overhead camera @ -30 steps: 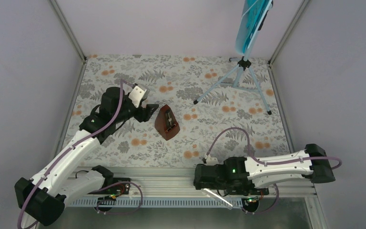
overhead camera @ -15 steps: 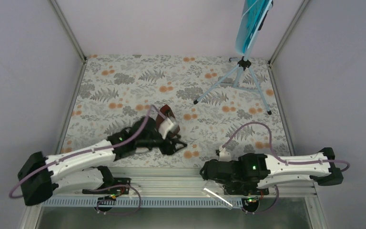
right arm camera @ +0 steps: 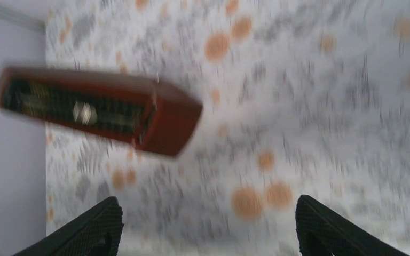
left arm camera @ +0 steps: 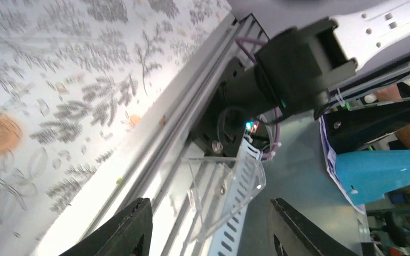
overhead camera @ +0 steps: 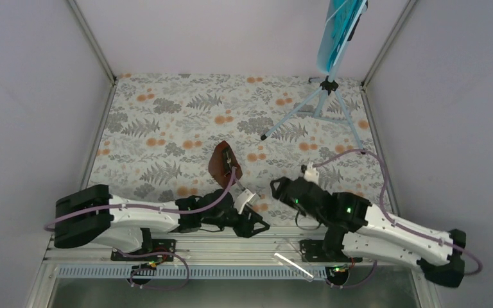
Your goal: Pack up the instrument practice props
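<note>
The reddish-brown pyramid metronome (overhead camera: 224, 168) lies on its side in the middle of the flowered mat; it shows blurred in the right wrist view (right arm camera: 96, 109). The music stand (overhead camera: 321, 110) stands on its tripod at the back right, with the teal sheet of music (overhead camera: 335, 32) on its desk. My left gripper (overhead camera: 254, 226) is open and empty, low over the front rail, in front of and right of the metronome. My right gripper (overhead camera: 278, 187) is open and empty over the mat, right of the metronome, facing it. Both wrist views show the jaws wide apart (left arm camera: 208, 234) (right arm camera: 208, 234).
The aluminium rail (overhead camera: 231, 240) runs along the near edge, with a clear plastic bracket (left arm camera: 229, 178) on it beside the right arm's base (left arm camera: 293, 69). Grey walls and metal posts (overhead camera: 93, 45) enclose the mat on three sides.
My left arm has swung from beside the metronome down to the front rail. My right arm has lifted off the rail and reached out over the mat towards the metronome. The metronome has stayed put.
</note>
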`<move>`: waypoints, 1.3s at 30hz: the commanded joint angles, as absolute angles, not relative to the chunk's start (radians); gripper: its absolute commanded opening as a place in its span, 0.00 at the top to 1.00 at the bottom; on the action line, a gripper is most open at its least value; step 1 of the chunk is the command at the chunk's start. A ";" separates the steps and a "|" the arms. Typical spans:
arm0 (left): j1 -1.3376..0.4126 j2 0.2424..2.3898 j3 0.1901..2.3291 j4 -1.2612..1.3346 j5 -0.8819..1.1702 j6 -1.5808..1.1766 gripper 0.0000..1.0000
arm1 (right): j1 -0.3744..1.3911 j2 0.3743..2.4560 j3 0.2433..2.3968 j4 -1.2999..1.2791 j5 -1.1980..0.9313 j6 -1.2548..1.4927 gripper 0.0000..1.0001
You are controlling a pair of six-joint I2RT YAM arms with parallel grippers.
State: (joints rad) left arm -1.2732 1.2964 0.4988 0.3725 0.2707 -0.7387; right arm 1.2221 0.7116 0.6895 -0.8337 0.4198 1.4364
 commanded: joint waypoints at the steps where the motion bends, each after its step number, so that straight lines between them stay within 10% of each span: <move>1: -1.311 1.348 0.471 0.559 0.281 -0.840 0.46 | 0.932 0.794 0.724 -0.556 0.303 1.003 0.23; 11: -1.375 1.601 0.574 0.601 0.351 -0.885 0.46 | 0.613 1.092 0.805 -0.350 0.142 0.706 0.22; 39: -1.375 1.889 0.825 0.442 0.524 -0.793 0.53 | 0.575 1.019 0.803 -0.310 0.068 0.684 0.22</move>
State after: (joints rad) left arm -1.3720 1.8526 0.7925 0.4236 0.4675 -0.8127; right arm 0.5861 1.0340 0.7776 -0.3340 0.0910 0.7071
